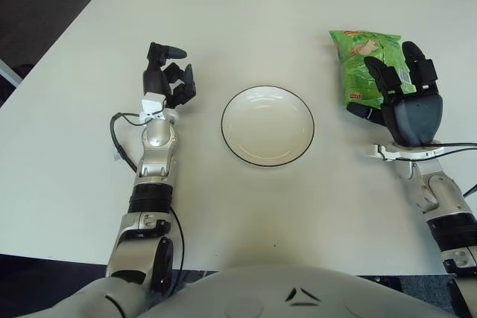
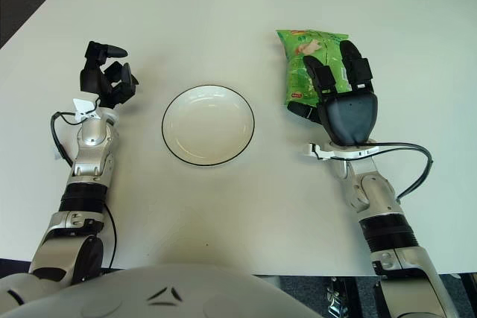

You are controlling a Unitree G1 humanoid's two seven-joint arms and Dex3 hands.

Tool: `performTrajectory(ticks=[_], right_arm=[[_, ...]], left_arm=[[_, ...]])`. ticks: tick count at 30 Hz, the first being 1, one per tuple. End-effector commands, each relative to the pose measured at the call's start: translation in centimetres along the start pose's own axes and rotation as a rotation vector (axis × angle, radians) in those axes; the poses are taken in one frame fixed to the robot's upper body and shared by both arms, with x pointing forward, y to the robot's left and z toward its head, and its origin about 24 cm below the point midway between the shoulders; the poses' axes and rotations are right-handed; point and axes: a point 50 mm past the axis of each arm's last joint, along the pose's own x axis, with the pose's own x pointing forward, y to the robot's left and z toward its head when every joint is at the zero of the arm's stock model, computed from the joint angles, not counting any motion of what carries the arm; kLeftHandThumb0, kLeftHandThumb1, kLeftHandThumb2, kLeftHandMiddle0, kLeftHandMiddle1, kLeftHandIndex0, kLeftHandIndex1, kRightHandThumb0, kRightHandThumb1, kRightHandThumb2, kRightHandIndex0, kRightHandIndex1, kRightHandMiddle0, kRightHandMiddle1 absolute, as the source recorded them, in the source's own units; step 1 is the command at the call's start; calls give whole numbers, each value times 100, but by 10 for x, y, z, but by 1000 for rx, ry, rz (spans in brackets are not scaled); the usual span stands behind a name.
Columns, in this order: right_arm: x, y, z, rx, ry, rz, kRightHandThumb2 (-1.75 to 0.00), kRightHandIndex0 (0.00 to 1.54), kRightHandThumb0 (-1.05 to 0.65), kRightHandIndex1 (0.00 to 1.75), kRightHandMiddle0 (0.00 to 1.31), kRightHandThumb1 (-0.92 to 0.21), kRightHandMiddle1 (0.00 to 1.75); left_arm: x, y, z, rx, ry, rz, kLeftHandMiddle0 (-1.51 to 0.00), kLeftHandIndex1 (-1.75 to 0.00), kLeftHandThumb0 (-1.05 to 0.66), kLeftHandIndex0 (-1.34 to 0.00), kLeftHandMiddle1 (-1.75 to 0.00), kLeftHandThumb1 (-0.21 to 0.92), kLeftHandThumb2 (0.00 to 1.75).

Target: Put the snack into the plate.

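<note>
Green snack bag (image 1: pixel 359 68), print unreadable, lies under my right hand (image 1: pixel 402 98), fingers spread over it, not visibly gripping; plate (image 1: pixel 267 126) empty; left hand (image 1: pixel 168 80) loosely curled, holding nothing.

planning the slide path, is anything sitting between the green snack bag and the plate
Nothing visible does. The snack bag lies under the right hand, with only bare table between it and the plate. The left hand shows on the plate's far side.

Black three-finger hands, silver cabled arms
</note>
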Motion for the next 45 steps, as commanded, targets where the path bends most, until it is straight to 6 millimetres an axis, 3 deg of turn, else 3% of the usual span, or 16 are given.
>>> performTrajectory(ticks=[1,6,22,23,24,26,27,28,30,33,38,45], right_arm=[[-28,11,5,52,25,88,-32,25,-7,145,50,-92,133],[-27,9,6,86,23,78,-35,21,-1,157,46,-92,140],[-19,2,5,238,88,130,-41,15,-1,164,38,-92,148],[-18,2,4,247,99,148,-40,15,-13,144,37,-92,152],[-18,2,4,253,107,162,-40,16,-17,131,36,-92,153],[-18,3,4,264,129,198,-40,21,-28,90,33,-92,159],[-17,3,4,267,134,209,-41,22,-29,82,32,-92,159],[-17,3,4,269,137,216,-39,23,-33,68,30,-92,143],[-16,3,3,267,143,241,-34,27,-42,33,37,-92,78],[-17,4,2,274,189,342,-32,22,-52,11,39,-92,34],[-14,1,2,286,230,424,-34,5,-62,2,32,-92,10],[-8,-2,2,267,222,400,-36,0,-65,0,29,-92,4]], left_arm=[[-39,8,-39,31,186,18,-85,-175,-38,-33,-175,71,79],[-38,8,-39,29,187,17,-85,-175,-38,-33,-175,71,80],[-38,8,-39,26,189,16,-85,-175,-38,-33,-175,71,80],[-38,8,-39,26,189,16,-85,-175,-38,-33,-175,71,81],[-38,8,-39,25,189,16,-85,-175,-38,-33,-175,70,81],[-38,8,-39,25,189,16,-85,-175,-38,-33,-175,70,81],[-38,8,-39,25,189,15,-85,-175,-38,-33,-175,70,81],[-38,8,-39,25,189,15,-85,-175,-38,-33,-175,70,81],[-38,8,-39,25,189,15,-85,-175,-38,-33,-175,70,81],[-38,8,-39,24,189,14,-85,-175,-38,-33,-175,71,80],[-39,8,-39,23,190,14,-85,-175,-38,-33,-175,71,80],[-39,8,-39,22,190,15,-85,-175,-38,-33,-175,71,80]])
